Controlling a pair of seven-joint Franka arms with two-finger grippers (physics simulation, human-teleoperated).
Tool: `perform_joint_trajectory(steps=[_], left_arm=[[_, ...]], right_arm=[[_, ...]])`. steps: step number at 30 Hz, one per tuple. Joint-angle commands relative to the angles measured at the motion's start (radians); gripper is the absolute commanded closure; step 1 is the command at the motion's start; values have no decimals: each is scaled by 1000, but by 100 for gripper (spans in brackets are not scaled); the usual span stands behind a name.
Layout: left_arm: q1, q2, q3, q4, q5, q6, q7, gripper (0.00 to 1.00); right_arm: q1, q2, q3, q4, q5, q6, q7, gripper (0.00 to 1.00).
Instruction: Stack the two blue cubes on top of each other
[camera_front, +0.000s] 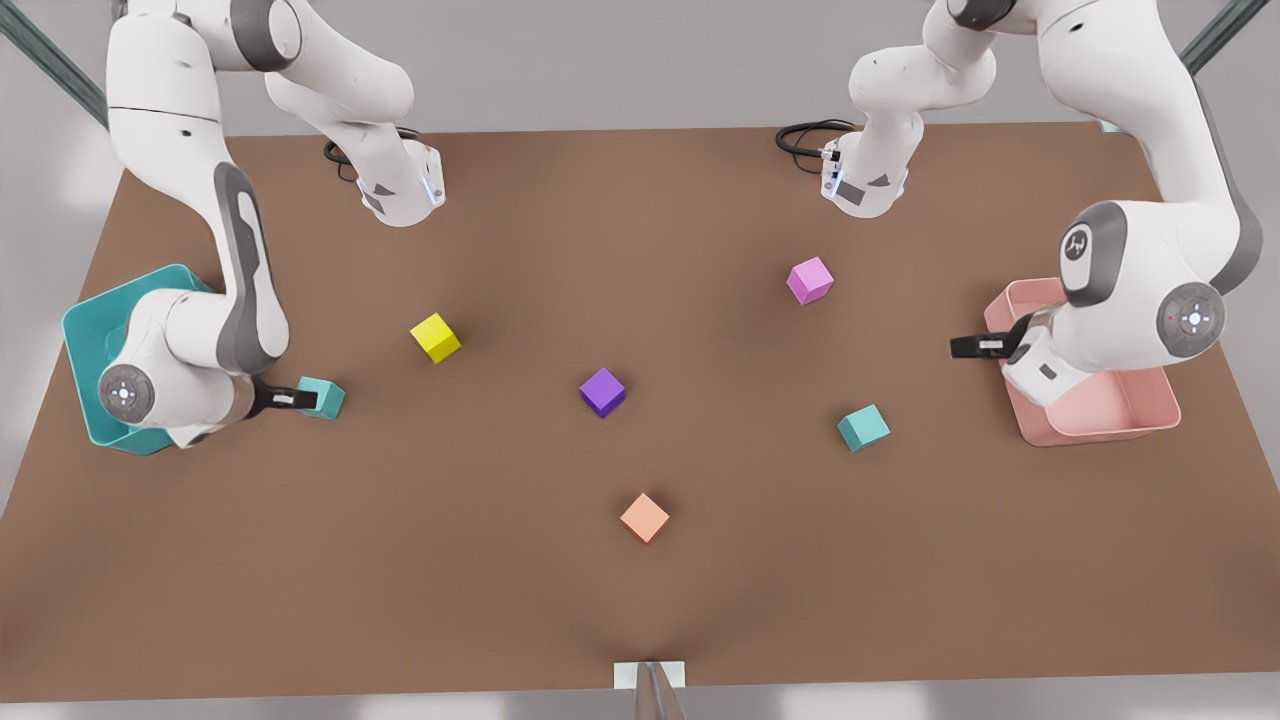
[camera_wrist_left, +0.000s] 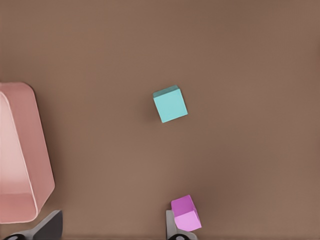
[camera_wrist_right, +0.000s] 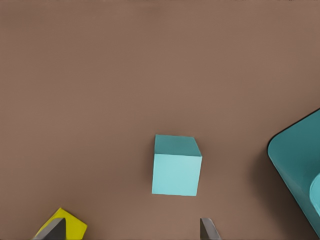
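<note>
No readable text, labels, brands or numbers on anything in view.

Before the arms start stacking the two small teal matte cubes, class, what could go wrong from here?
1. The open right gripper hangs above one teal cube close to the large teal open bin; a descent off centre could nudge the cube away.
2. The other teal cube lies far across the table, near the waiting open left gripper. The small purple cube sits between them, so a low carry might knock it.
</note>
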Motion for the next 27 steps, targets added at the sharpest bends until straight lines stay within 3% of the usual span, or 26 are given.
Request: perform_joint_trajectory(steps=[1,6,12,27], left_arm=[[1,-1,0,-1,1,-7,-14,0],[2,1,0,-2,1,-9,-14,0],[2,1,0,-10,1,-26,-14,0],[4,13,0,-10,1,-39,-14,0]], right_arm=[[-1,-6,-4,-61,12,292,33,0],[-33,-8,-2,-171,12,514,25,0],[-33,-8,-2,-268,25,503,19,0],[-65,1,-4,-319,28,483,17,0]])
